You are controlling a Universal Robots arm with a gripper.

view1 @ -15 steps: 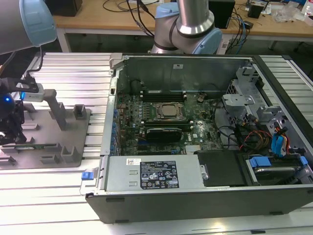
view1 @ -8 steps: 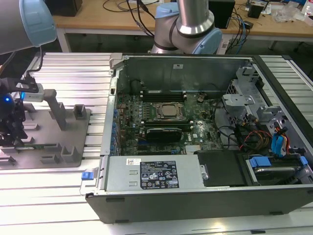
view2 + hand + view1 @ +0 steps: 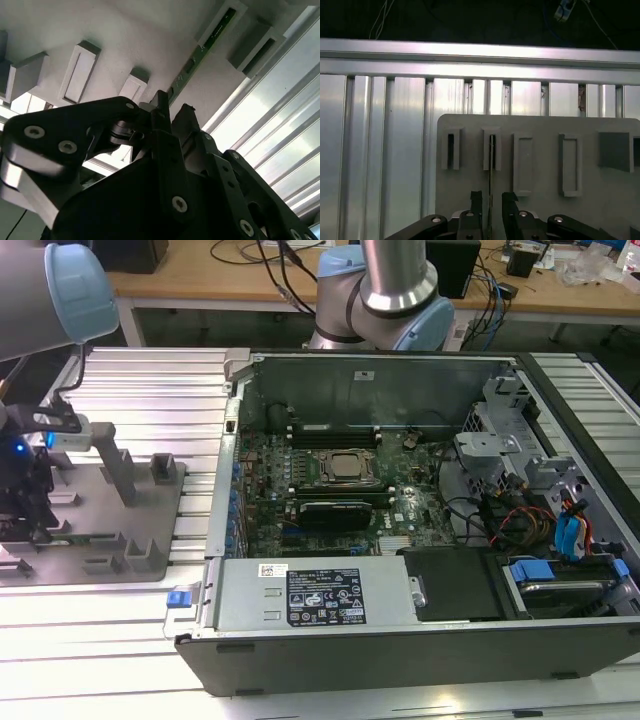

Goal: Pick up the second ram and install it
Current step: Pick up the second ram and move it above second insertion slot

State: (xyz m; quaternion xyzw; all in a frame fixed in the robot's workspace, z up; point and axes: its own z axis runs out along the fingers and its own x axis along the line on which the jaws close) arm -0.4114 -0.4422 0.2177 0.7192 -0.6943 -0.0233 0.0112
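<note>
In the exterior view the arm [image 3: 60, 290] reaches in from the upper corner on that view's left. Its dark gripper [image 3: 28, 525] is cut by the frame edge and hangs low over the grey fixture plate [image 3: 100, 525], with its tips lost among the blocks. It is well apart from the open computer case [image 3: 400, 640]. In the second wrist view the gripper [image 3: 173, 105] is seen from close behind, and its black linkages hide the near end of the second ram [image 3: 201, 52]. The second ram is a thin green strip standing on edge, and it runs away from the tips across the fixture plate [image 3: 150, 40]. In the first wrist view the second ram [image 3: 491, 170] is edge-on, a mere dark line. Its far end sits in a slotted block on the fixture plate [image 3: 545, 135], and its near end lies between the tips of the gripper [image 3: 491, 200]. The fingers [image 3: 476, 200] are spread and straddle the stick, with a sliver of gap on either side. The ribbed aluminium table [image 3: 385, 150] lies beyond.
</note>
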